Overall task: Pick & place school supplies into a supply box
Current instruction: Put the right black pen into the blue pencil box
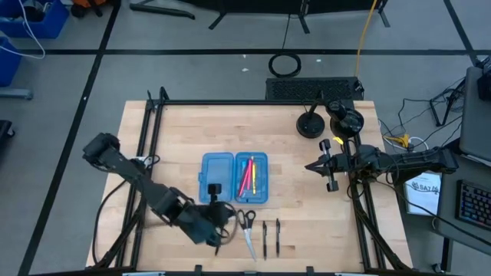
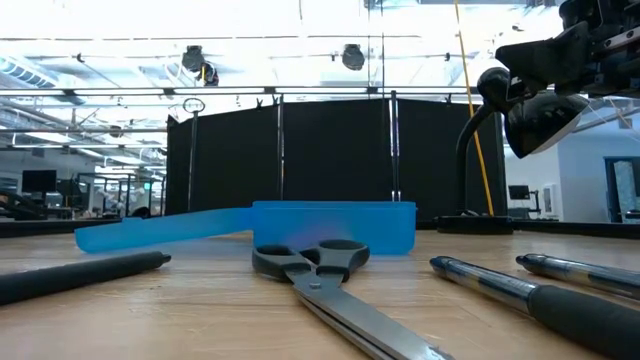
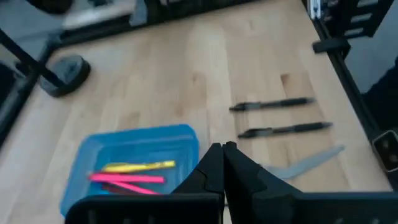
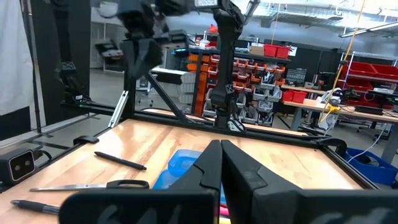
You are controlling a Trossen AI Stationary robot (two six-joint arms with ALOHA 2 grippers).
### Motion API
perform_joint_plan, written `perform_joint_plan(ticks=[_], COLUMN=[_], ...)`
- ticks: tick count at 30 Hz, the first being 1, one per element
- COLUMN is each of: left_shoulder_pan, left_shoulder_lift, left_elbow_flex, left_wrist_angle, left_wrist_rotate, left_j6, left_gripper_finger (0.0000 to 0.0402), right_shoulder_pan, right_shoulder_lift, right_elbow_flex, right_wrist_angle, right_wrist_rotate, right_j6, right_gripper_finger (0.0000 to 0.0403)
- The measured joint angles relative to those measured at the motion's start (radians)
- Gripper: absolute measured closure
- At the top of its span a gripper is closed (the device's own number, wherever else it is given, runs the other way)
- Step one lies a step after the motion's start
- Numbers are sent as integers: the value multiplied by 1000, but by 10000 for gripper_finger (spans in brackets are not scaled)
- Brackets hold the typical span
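The open blue supply box (image 1: 234, 178) lies flat mid-table; its right half (image 3: 134, 163) holds yellow, pink and red pens (image 3: 130, 174). The black-handled scissors (image 1: 247, 228) and two black pens (image 1: 271, 237) lie on the table nearer than the box. Another black pen (image 2: 85, 275) lies left of the scissors. My left gripper (image 3: 222, 155) is shut and holds nothing. It hovers over the table's near side, beside the scissors' handles (image 2: 310, 258). My right gripper (image 4: 219, 149), shut and holding nothing, hangs high over the table's right side (image 1: 318, 165).
A black round stand base (image 1: 310, 125) and a dark device (image 1: 345, 119) sit at the far right of the table. A black metal frame (image 1: 149, 138) runs along the table's edges. Bare wood lies left of the box and between the box and my right gripper.
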Motion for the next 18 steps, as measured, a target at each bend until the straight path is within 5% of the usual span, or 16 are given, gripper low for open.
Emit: perform_joint_plan(ticks=[9,15,18], left_shoulder_pan=[10,123,165], left_shoulder_lift=[-466,-674,-708], left_elbow_flex=[-537,-927,-1046], left_wrist_angle=[422,945,1066], left_wrist_rotate=[-21,279,321], left_j6=[158,303,309], left_gripper_finger=[400,400,400], right_shoulder_pan=[0,0,0], right_shoulder_lift=[4,20,23], right_elbow_flex=[0,0,0], right_wrist_angle=[-21,-47,-37], right_wrist_rotate=[0,-1,-1], right_j6=[-115,-91,-54], right_gripper_finger=[403,403,403])
